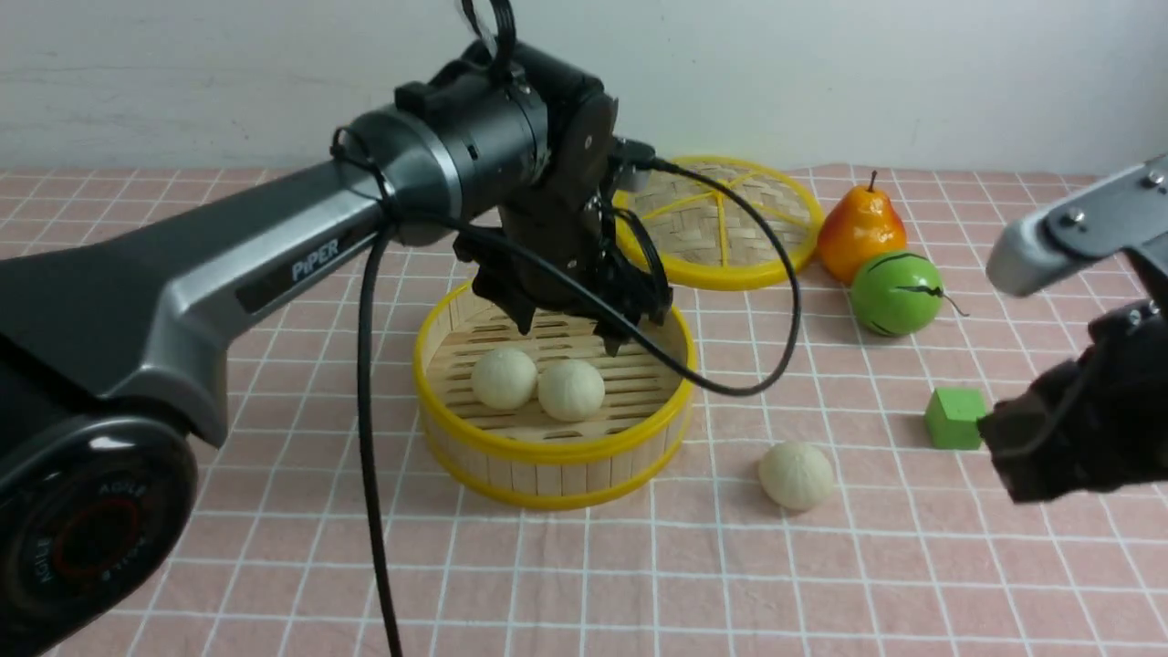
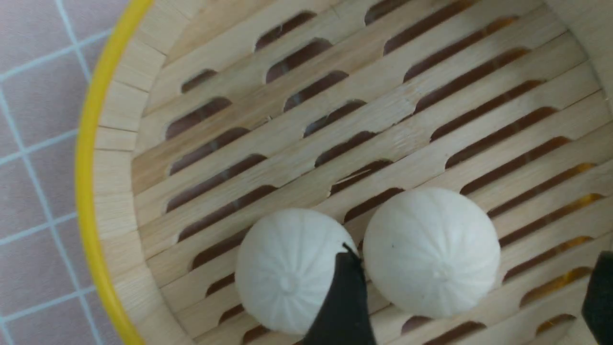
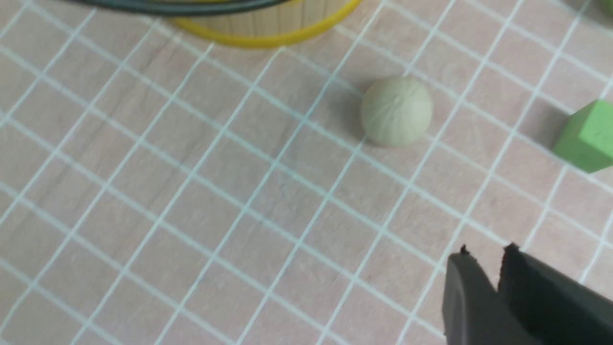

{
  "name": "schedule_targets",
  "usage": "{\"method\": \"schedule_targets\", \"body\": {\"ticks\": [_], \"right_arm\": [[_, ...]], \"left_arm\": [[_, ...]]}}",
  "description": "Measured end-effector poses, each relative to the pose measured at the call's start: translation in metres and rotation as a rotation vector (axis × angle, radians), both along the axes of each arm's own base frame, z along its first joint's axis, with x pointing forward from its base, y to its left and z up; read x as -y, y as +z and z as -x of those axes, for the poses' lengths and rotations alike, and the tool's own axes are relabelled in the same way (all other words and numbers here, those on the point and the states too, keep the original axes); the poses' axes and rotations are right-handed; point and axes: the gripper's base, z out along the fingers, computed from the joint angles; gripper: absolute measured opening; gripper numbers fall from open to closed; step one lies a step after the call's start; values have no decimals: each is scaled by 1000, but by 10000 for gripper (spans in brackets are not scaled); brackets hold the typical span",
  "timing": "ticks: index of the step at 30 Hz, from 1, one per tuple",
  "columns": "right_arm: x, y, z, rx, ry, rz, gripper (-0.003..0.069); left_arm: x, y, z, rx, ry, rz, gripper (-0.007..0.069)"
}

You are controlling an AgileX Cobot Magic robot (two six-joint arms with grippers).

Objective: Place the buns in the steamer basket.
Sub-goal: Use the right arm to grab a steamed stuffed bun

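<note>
The left hand (image 1: pixel 569 333) hovers above the steamer basket (image 1: pixel 547 452), fingers spread wide and empty. Directly beneath it, one bun (image 1: pixel 504 378) and a second bun (image 1: pixel 571 390) lie touching on the slotted floor. The right hand (image 3: pixel 488 261), pinched nearly closed on nothing, hangs over the table (image 1: pixel 639 584). The third bun (image 1: pixel 797 474) lies to its left, between it and the basket. A green cube (image 1: pixel 954 418) sits near this hand.

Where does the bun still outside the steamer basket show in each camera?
Front: loose bun on the cloth, right of the steamer basket, left of the green cube.
Left wrist: not in it.
Right wrist: loose bun on the cloth, between steamer basket and green cube.
Shared landmark: the green cube.
</note>
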Motion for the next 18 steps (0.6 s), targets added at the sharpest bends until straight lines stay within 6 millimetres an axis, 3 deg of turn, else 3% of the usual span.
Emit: {"method": "schedule_targets", "body": {"ticks": [4,5,6,11,12,15,18], "right_arm": [[12,19,-22,30,-98,-20,111],[12,20,-23,30,-102,-21,111],[14,21,-37,21,-125,-15,114],[4,11,-76,-76,-122,26,142],[2,10,-79,-86,-117,31,148],[-21,-2,-105,-164,-48,78,239],[-39,-17,-121,-213,-10,102,351]], "left_arm": [[-15,66,21,57,8,35,530],[-16,69,23,57,9,35,523],[-27,103,40,105,3,60,489],[-56,172,82,246,5,136,376],[-58,177,86,258,6,145,363],[-79,212,119,332,19,209,222],[-93,218,139,331,29,221,107]]}}
